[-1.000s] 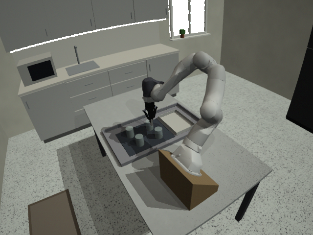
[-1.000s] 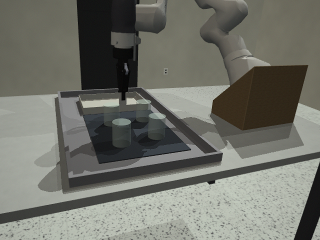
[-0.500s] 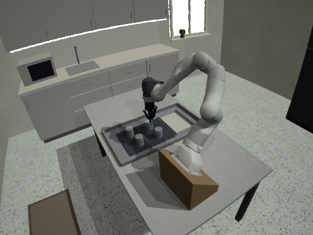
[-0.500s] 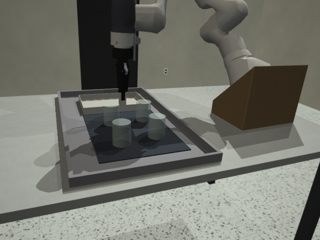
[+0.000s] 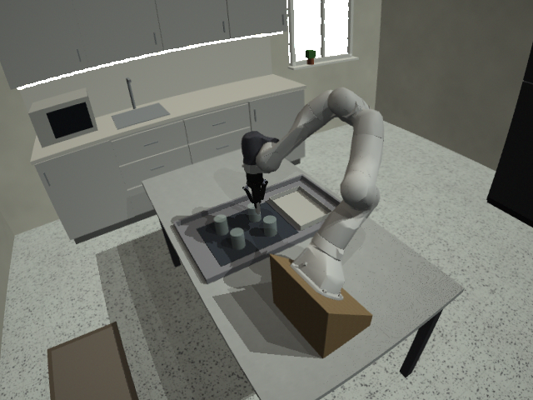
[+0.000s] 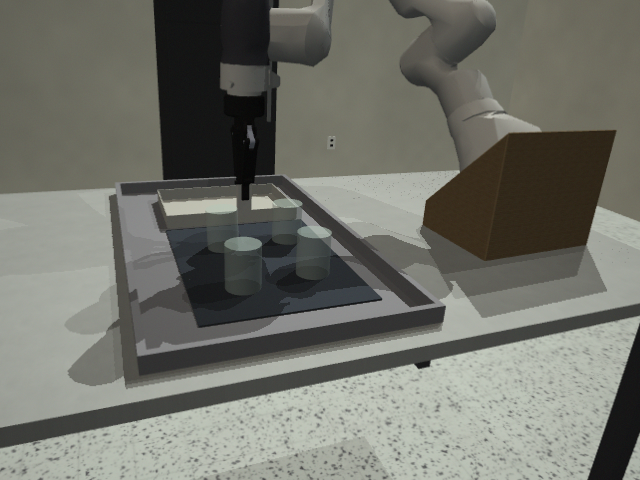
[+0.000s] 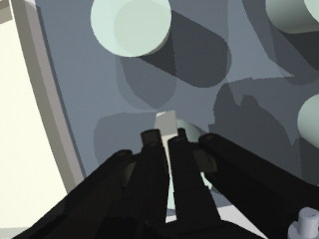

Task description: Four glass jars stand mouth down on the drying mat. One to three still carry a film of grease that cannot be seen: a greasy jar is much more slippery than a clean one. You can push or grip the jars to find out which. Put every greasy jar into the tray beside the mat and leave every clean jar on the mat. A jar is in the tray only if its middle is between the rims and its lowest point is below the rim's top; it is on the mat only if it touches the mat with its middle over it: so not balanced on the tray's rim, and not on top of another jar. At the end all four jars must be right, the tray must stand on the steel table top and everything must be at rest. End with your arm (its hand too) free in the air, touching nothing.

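Four glass jars [image 5: 236, 238] [image 6: 242, 266] [image 7: 131, 27] stand on a dark mat [image 5: 223, 256] [image 6: 206, 310] [image 7: 85, 85]; above it the hand [image 5: 257, 204] [image 6: 245, 191] [image 7: 168, 126] points down, fingers together, holding nothing

Jars [image 5: 269, 226] [image 6: 242, 266] [image 7: 131, 27]: four
Tray [image 5: 300, 208] [image 6: 191, 220] [image 7: 37, 107]: one
Mat [image 5: 215, 253] [image 6: 206, 310] [image 7: 80, 95]: one
Table [image 5: 396, 275] [image 6: 46, 310]: one
Sink [image 5: 140, 116]: one
Plant [image 5: 310, 55]: one
Microwave [image 5: 64, 116]: one

The robot has one long, smooth, pale grey arm [image 5: 368, 144] [image 6: 447, 56] with fat, round bends. Near its end is a dark, rounded part [image 5: 252, 148] [image 6: 244, 33], with a light grey ring [image 6: 242, 79] below it. The gripper [image 5: 257, 207] [image 6: 245, 197] [image 7: 168, 126] is black and thin, with pale grey tips. A small, round, silver-grey peg [image 7: 308, 217] shows beside it.
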`<state>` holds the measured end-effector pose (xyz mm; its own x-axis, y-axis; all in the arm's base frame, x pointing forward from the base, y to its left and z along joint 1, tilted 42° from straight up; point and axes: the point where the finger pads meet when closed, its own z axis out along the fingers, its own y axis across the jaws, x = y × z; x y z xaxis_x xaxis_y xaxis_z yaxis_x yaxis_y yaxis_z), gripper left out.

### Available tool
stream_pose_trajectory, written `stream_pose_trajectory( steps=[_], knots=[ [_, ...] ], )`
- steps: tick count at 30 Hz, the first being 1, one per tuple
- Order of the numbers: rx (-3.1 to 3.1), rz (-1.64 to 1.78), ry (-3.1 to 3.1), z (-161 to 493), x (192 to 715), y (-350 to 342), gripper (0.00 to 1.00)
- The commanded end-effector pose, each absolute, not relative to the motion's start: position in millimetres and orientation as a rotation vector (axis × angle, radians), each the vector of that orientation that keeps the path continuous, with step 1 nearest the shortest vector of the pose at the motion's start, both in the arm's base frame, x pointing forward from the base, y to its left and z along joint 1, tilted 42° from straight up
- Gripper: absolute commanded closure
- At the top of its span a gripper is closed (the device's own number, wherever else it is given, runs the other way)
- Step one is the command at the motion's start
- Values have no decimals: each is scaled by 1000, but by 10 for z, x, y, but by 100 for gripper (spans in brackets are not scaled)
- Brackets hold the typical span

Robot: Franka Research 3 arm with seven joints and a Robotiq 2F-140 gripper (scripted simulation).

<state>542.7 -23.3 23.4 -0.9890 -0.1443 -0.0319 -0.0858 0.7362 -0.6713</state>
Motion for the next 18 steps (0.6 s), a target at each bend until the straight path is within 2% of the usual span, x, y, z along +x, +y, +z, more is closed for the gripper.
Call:
stream_pose_trajectory(
  steps=[1, 18],
  knots=[
    [-193, -1099, 2852, 240, 5437, -233, 100],
    [-193, -1099, 2852, 253, 5455, -220, 100]
  ],
)
